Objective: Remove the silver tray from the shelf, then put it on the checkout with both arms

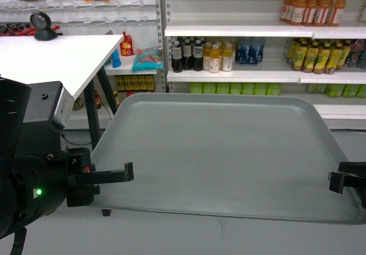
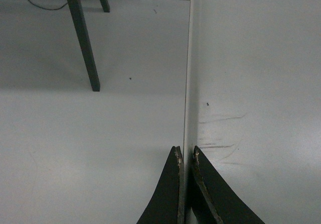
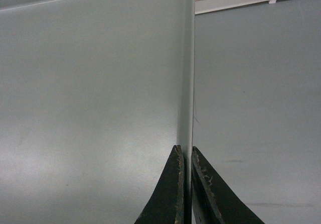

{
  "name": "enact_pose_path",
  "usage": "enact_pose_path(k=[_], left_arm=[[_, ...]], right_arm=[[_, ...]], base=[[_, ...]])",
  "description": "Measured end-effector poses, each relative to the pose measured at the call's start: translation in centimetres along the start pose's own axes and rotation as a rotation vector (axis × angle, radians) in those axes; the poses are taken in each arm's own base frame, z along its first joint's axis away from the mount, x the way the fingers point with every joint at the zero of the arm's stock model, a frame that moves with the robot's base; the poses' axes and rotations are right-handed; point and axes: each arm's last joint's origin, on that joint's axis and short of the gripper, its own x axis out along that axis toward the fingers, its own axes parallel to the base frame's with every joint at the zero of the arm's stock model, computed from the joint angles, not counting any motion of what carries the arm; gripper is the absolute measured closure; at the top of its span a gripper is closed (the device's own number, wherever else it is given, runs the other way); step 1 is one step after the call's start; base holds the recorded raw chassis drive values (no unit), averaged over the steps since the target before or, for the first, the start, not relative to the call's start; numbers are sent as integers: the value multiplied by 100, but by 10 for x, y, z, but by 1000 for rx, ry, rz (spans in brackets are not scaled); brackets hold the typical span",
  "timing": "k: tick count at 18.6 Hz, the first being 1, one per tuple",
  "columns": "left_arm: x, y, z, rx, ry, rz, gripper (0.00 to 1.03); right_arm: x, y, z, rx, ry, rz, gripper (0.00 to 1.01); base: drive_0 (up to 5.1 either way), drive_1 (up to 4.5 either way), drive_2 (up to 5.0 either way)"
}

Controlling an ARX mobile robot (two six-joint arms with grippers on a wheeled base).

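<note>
The silver tray (image 1: 229,152) hangs level in mid-air over the grey floor, filling the middle of the head view. My left gripper (image 1: 127,174) is shut on its left rim, and the left wrist view shows that gripper (image 2: 185,149) clamping the thin tray edge (image 2: 188,83). At the right edge my right gripper (image 1: 334,182) is shut on the tray's right rim; up close, this gripper (image 3: 185,148) pinches the tray rim (image 3: 187,58). The checkout (image 1: 51,58) is the white countertop at upper left, apart from the tray. The shelf (image 1: 240,76) stands behind.
A black round scanner (image 1: 43,26) sits on the checkout's far end. Black table legs (image 1: 91,120) stand just left of the tray, also visible as table legs (image 2: 83,38). Shelves behind hold several bottles (image 1: 200,55) and juice bottles (image 1: 311,6). Grey floor lies below.
</note>
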Motion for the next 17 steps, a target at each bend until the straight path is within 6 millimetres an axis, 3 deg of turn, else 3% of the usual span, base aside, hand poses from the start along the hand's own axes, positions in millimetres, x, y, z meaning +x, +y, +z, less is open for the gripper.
enact_pose_path(k=[17], left_arm=[[0, 0, 0, 0, -1, 2, 100]], right_arm=[[0, 0, 1, 0, -4, 1, 99]], base=[[-497, 249, 249]])
